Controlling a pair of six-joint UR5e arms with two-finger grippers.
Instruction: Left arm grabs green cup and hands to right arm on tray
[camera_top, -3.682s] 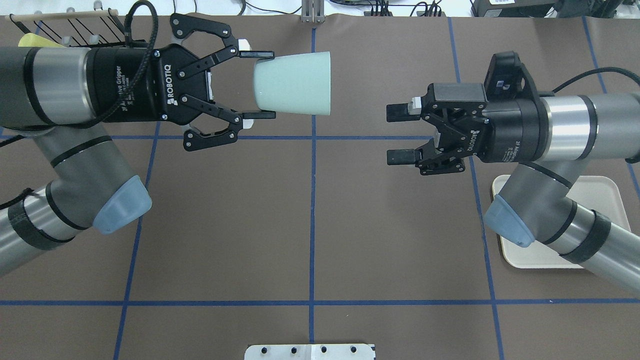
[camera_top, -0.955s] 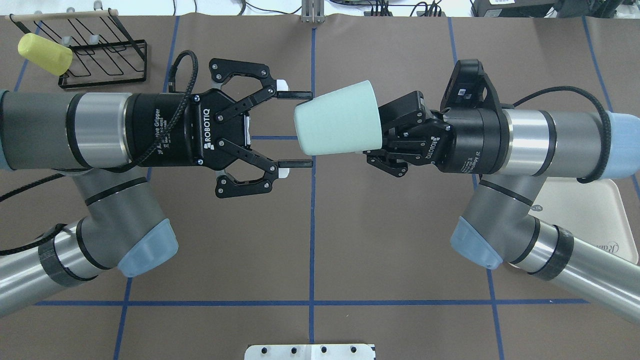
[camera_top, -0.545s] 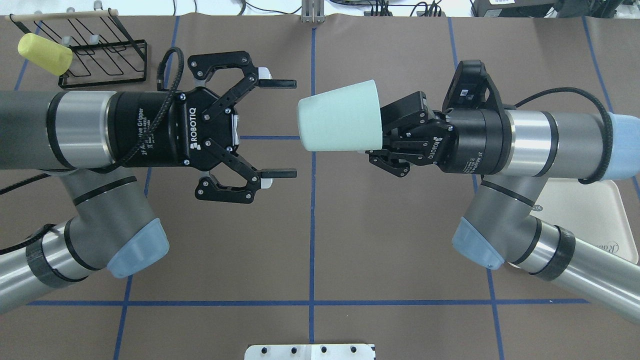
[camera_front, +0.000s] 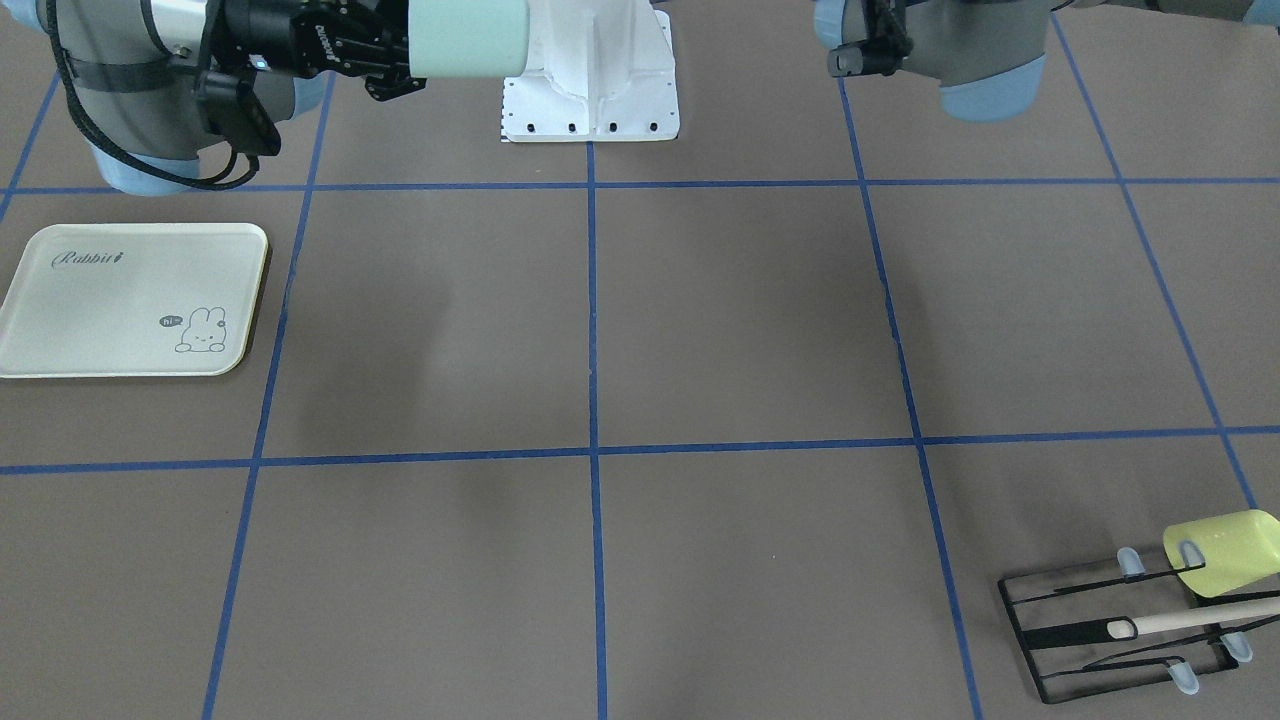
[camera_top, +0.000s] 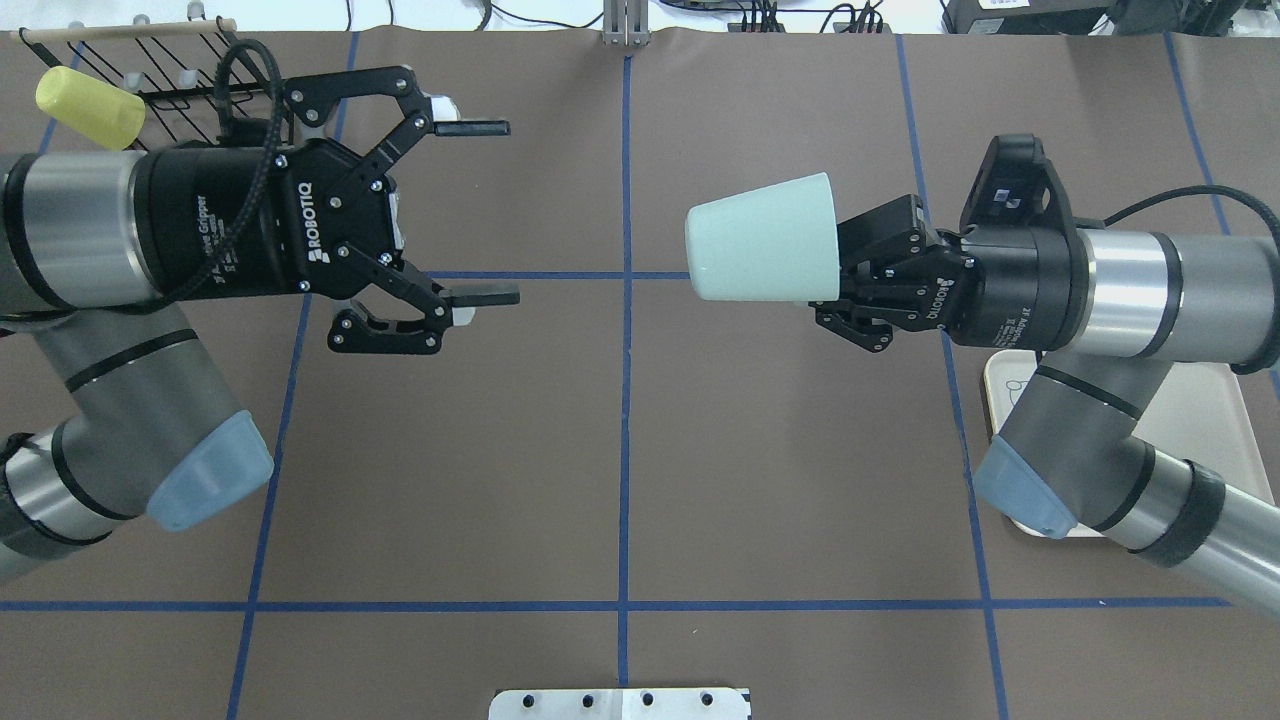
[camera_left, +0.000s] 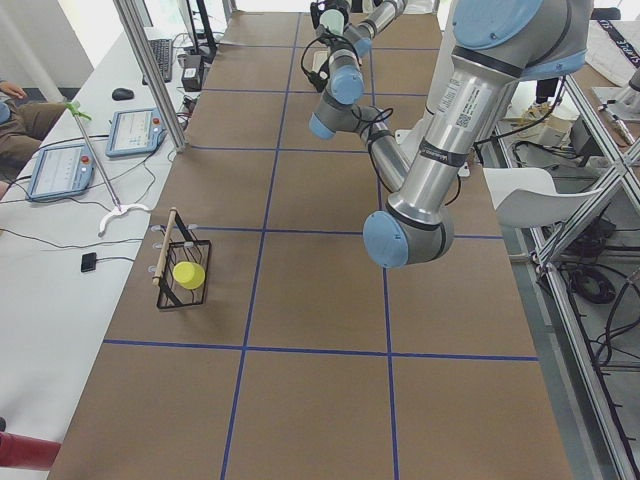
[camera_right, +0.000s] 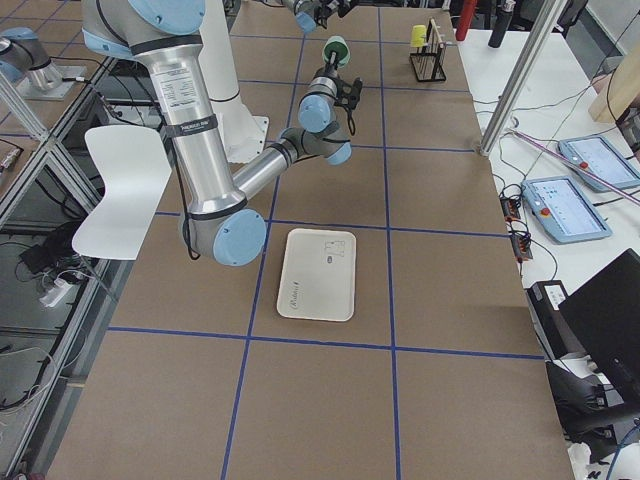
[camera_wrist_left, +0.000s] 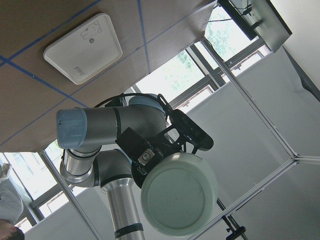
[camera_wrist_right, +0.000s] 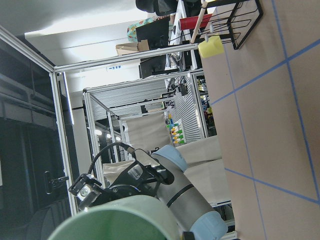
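Note:
The pale mint-green cup (camera_top: 762, 252) lies sideways in the air, base toward the table's middle. My right gripper (camera_top: 838, 268) is shut on its rim end. The cup also shows in the front-facing view (camera_front: 468, 38) and the left wrist view (camera_wrist_left: 179, 194). My left gripper (camera_top: 495, 212) is open and empty, well apart to the left of the cup. The cream "Rabbit" tray (camera_top: 1210, 420) lies on the table under the right arm, partly hidden by it. It shows whole in the front-facing view (camera_front: 100, 310).
A yellow-green cup (camera_top: 88, 94) hangs on a black wire rack (camera_top: 150, 60) at the far left corner, behind the left arm. The robot's white base plate (camera_top: 620, 703) sits at the near edge. Blue tape lines cross the brown table.
The cup passed from my left gripper to my right. My left gripper opened and drew back to the left. My right arm pulled the cup to the right, toward the tray side.

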